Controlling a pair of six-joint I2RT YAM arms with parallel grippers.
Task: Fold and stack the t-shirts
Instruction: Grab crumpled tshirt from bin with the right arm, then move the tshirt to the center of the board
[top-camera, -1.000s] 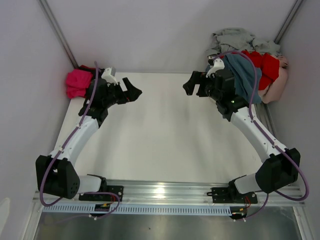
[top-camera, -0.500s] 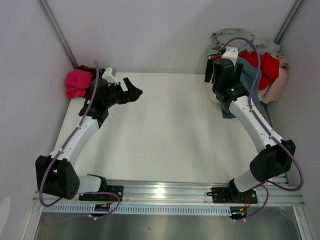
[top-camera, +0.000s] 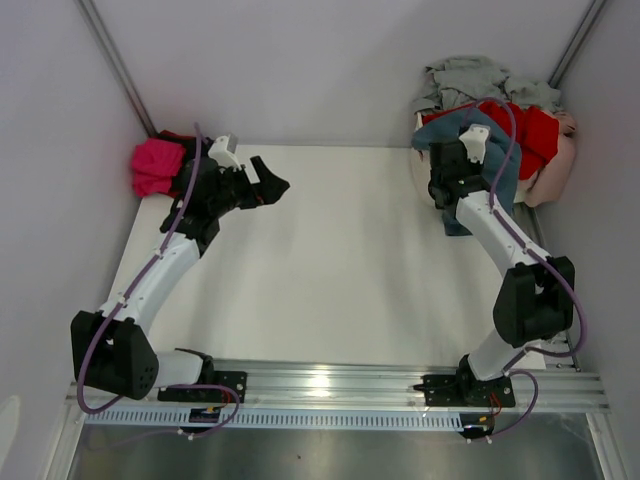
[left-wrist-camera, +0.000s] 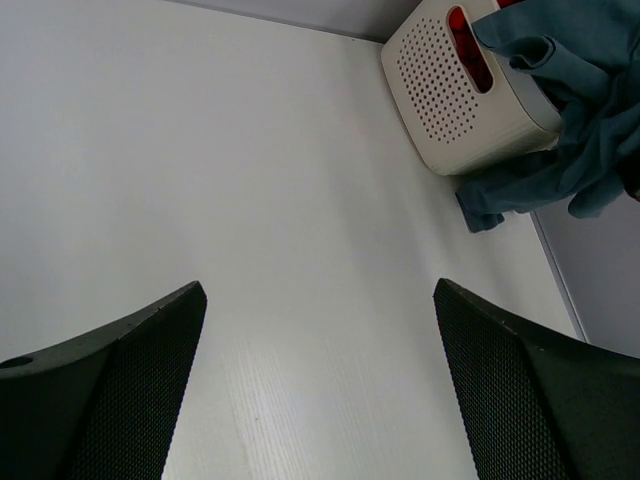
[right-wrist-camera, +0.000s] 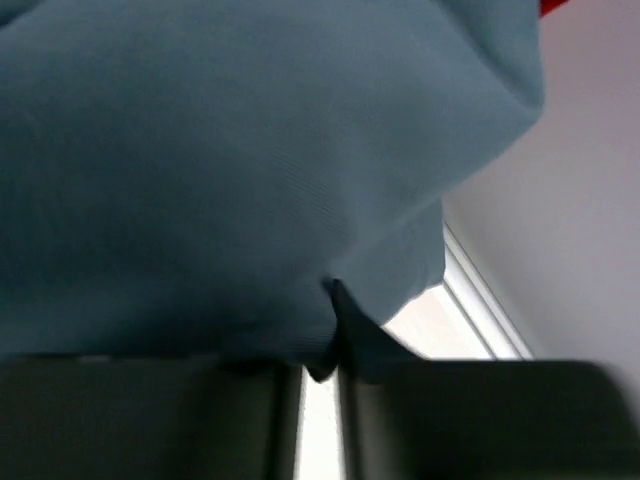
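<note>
A slate blue-grey t-shirt hangs over the front of the white basket at the back right. A red one and a pale grey one are piled behind it. My right gripper is pressed into the blue-grey shirt. In the right wrist view the jaws stand close together, and my right gripper pinches a fold of the blue-grey cloth. A magenta-pink t-shirt lies folded at the back left. My left gripper hovers open beside it, and my left gripper holds nothing.
The perforated basket stands in the table's back right corner, with blue-grey cloth draped down to the white table. Walls close in on both sides and at the back. A metal rail runs along the near edge.
My right arm swung right and down at the basket, and its jaws closed on the blue-grey t-shirt. My left arm barely moved and stayed open.
</note>
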